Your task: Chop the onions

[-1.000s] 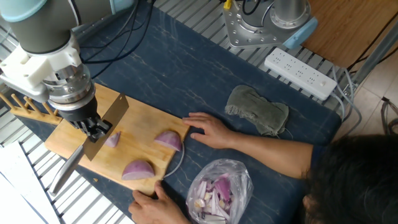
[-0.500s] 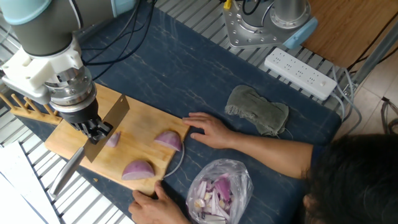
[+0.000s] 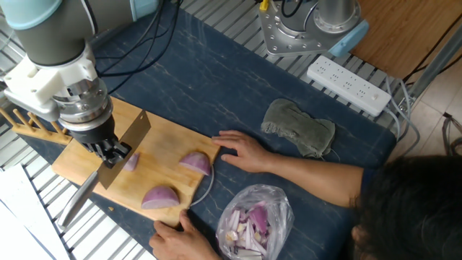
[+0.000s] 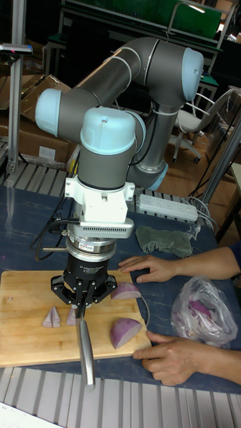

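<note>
1. the gripper is clamped on the knife and has barely moved in the last second, hovering over the small onion slivers.
2. 2 bigger onion wedges lie uncut on the cutting board.
3. a person's hands steady the board, so i'd guess another chop is coming.

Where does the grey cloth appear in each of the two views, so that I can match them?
Fixed view: the grey cloth lies right of centre on the dark mat, beyond the person's forearm.
Tall fixed view: it lies at mid-height, right of the gripper, behind the person's upper hand.
Shared landmark: the white power strip just beyond the cloth.
</note>
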